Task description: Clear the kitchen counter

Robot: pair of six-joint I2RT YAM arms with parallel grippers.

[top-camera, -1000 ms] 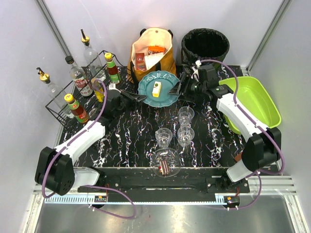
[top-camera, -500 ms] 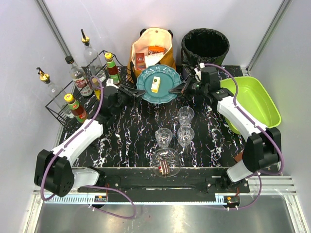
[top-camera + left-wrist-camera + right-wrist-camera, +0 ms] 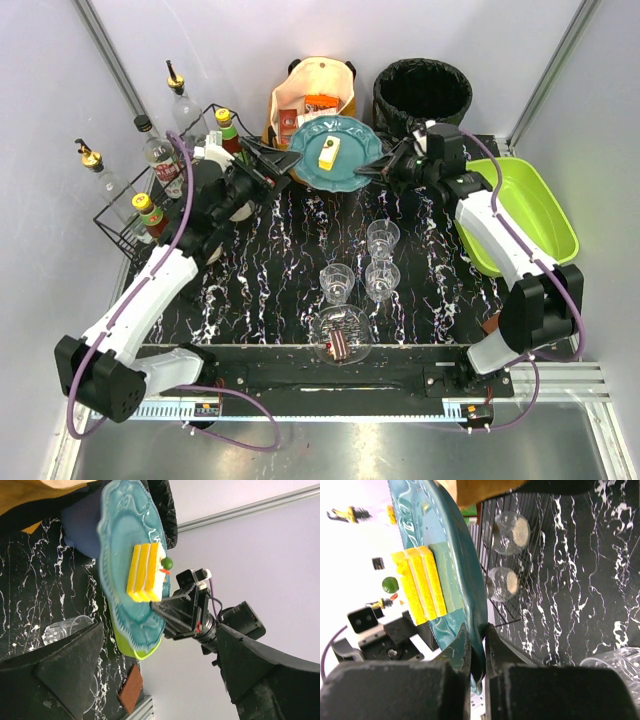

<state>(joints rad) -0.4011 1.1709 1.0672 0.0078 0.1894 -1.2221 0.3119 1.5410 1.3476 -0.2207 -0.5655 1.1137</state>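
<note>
The right gripper (image 3: 477,634) is pinched tight on the right rim of a teal plate (image 3: 352,142), one finger above the rim and one below. The plate carries a yellow cake slice (image 3: 328,153) and sits lifted in the air. At the plate's left rim is the left gripper (image 3: 283,165), jaws spread wide and clamping nothing that shows. The kitchen counter (image 3: 270,270) lies below the plate and stretches toward the arm bases. Three clear glasses (image 3: 383,238) stand on it nearer than the plate. A tote bag (image 3: 300,105) stands just behind the plate.
</note>
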